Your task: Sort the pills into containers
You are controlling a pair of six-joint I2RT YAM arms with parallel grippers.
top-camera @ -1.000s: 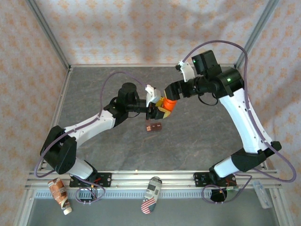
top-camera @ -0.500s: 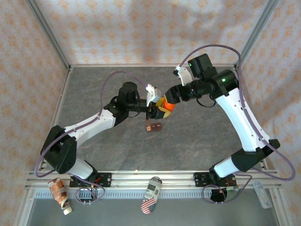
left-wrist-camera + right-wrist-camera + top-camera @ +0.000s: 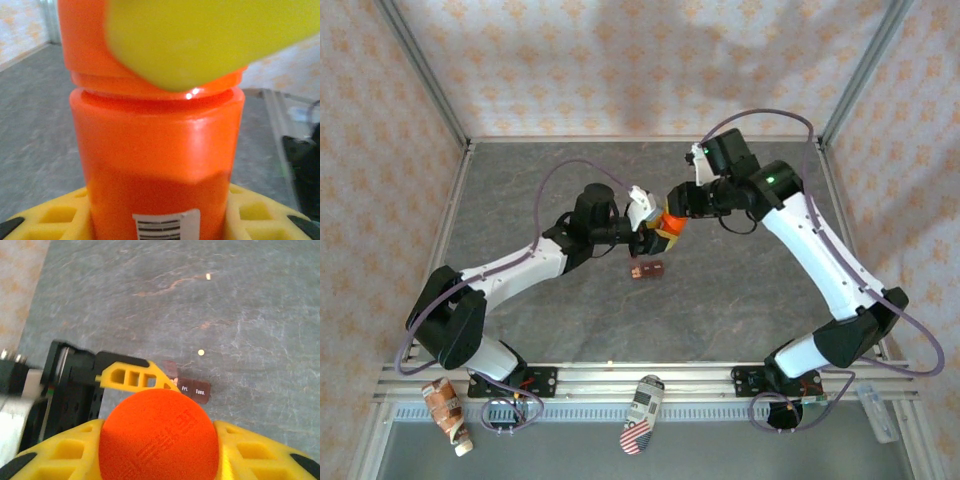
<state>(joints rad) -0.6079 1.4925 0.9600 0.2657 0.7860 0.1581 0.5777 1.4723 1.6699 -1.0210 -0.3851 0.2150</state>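
An orange bottle [image 3: 669,223] hangs above the middle of the table, between both arms. My left gripper [image 3: 649,236] is shut on its body [image 3: 157,160], with yellow fingers [image 3: 55,216] at either side. My right gripper [image 3: 159,452] is shut on the bottle's round cap [image 3: 159,435] from the far end. The containers [image 3: 647,269], a small dark red-brown strip with lids marked "Fri." and "Tues." [image 3: 195,389], lie on the table just below the bottle. Two loose pills [image 3: 201,353] [image 3: 208,276] lie as pale specks on the grey table beyond them.
The table [image 3: 750,290] is grey stone-patterned, fenced by patterned walls and metal posts [image 3: 420,75]. Off its front edge lie a crumpled packet [image 3: 448,405], a flag-patterned item [image 3: 642,413] and a clear piece [image 3: 876,410].
My right gripper has moved left onto the bottle and its jaws have closed round the cap. The left gripper keeps hold of the bottle, almost unmoved.
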